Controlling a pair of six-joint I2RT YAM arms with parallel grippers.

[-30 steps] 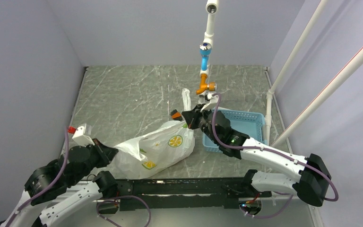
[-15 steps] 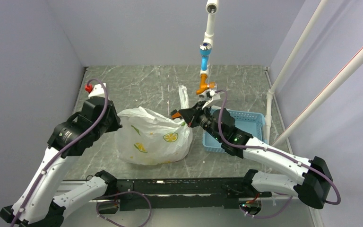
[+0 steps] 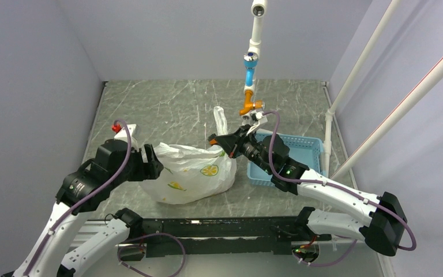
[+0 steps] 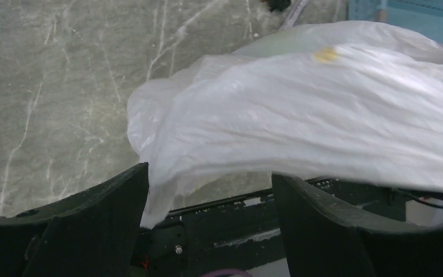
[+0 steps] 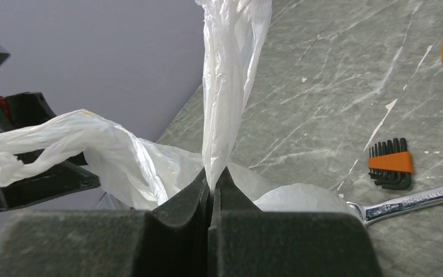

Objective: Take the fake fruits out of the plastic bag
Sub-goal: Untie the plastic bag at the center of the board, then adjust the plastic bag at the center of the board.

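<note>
Slumped on the marbled table (image 3: 161, 109), just left of the blue basket (image 3: 300, 147): the plastic bag (image 3: 193, 173), flanked by 2 arms. Gripped by the right gripper (image 3: 214, 139), jaws pressed together on 1 loop handle (image 5: 228, 86) held upright. Spread wide at the bag's opposite edge, film draped between the fingers, clamping nothing: the left gripper (image 4: 207, 176). No fake fruits in sight, presumably hidden inside. Likely light, limp and slippery; best taken by the handles or bunched rim, not the smooth belly.
</note>
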